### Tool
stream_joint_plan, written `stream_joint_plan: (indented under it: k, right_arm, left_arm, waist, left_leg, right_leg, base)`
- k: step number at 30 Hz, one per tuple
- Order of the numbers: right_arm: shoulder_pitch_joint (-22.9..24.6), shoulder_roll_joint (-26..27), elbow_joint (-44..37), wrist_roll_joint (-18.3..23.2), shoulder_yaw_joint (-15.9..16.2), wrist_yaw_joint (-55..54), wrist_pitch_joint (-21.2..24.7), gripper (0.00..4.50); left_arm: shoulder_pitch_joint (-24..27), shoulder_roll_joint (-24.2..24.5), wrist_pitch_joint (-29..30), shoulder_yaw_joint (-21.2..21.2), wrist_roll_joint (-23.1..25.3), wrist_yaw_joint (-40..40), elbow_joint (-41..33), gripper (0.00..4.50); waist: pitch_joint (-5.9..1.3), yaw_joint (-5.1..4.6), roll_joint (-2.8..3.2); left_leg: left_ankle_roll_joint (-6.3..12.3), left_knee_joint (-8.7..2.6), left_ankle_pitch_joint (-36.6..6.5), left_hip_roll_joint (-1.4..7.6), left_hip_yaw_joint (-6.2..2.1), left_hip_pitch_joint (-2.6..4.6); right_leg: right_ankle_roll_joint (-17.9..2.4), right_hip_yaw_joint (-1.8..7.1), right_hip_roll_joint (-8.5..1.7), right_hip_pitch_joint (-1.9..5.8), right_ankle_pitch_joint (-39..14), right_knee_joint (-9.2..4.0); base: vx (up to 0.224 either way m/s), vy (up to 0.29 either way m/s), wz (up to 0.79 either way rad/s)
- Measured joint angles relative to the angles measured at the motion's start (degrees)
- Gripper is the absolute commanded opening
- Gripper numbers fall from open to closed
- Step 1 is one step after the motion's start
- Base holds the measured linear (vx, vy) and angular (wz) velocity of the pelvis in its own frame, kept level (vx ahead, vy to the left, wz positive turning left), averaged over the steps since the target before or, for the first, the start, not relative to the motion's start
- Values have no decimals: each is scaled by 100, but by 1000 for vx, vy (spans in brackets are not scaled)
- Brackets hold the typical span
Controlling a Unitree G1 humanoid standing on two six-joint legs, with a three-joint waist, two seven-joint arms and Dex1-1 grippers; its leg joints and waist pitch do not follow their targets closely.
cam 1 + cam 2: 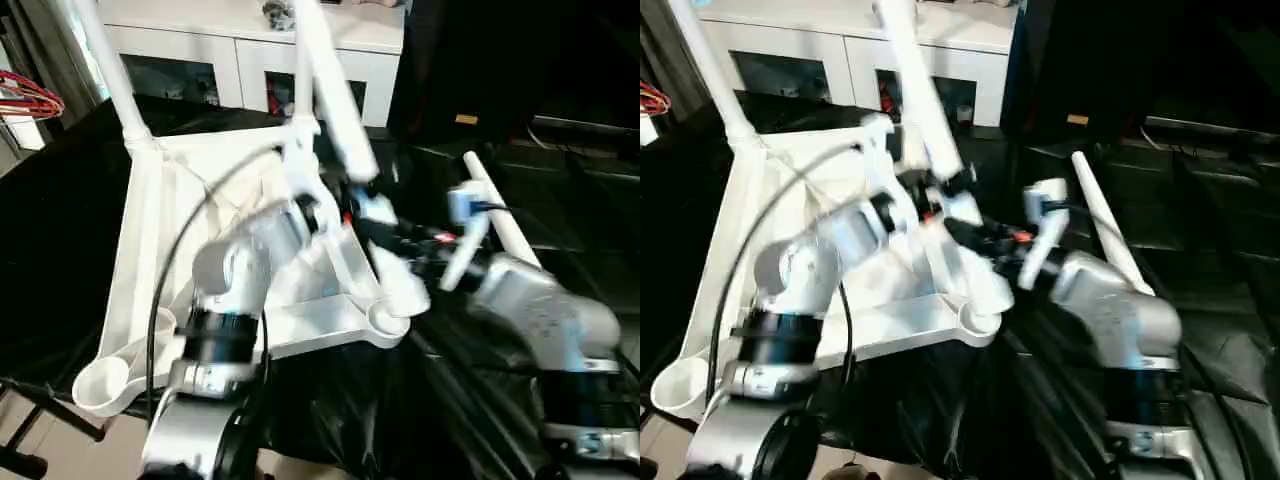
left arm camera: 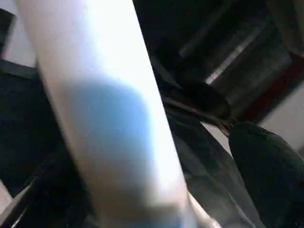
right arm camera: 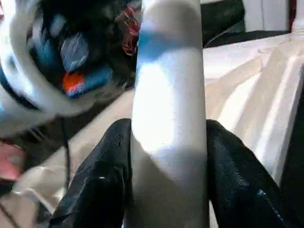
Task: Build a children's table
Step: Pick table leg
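Upturned white plastic square tabletop (image 1: 150, 290) lies ribbed side up at your 11 o'clock. Right gripper (image 3: 166, 190) clamps a long tapered white plastic leg (image 1: 335, 110); left gripper (image 1: 330, 215): cannot tell. Judge the leg light, stiff, slick; take hold near its thick end.

Bright light is washing the white leg (image 3: 168, 109) pale between the right pincer (image 3: 168, 190) fingers, with a bluish cast lying above and a grey shadow spreading just at the pincer. Motion blur is smearing both forearms in the head views. Beside the left pincer the leg (image 2: 109, 114) is showing glaring and out of focus.
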Motion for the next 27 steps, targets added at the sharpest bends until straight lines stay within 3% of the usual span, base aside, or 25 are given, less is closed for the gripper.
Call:
stream_joint_plan:
  k: [5, 27]
  right_arm:
    - [27, 202, -172, -293, 260, -502, -37, 183]
    - [17, 335, -365, -435, 388, -914, -101, 183]
  left_arm:
    - [-7, -15, -134, 189, 6, 477, 87, 395]
    - [-8, -23, -122, 254, -188, 888, 50, 230]
  waist:
    - [0, 3, 0]
    - [1, 3, -1]
  left_leg:
    - [0, -2, -1, -2, -1, -5]
    - [0, -2, -1, -3, -3, -7]
  right_leg:
    - [2, 0, 0, -1, 1, -5]
    - [7, 3, 0, 0, 4, -6]
  base:
    - [0, 0, 0]
    - [0, 0, 0]
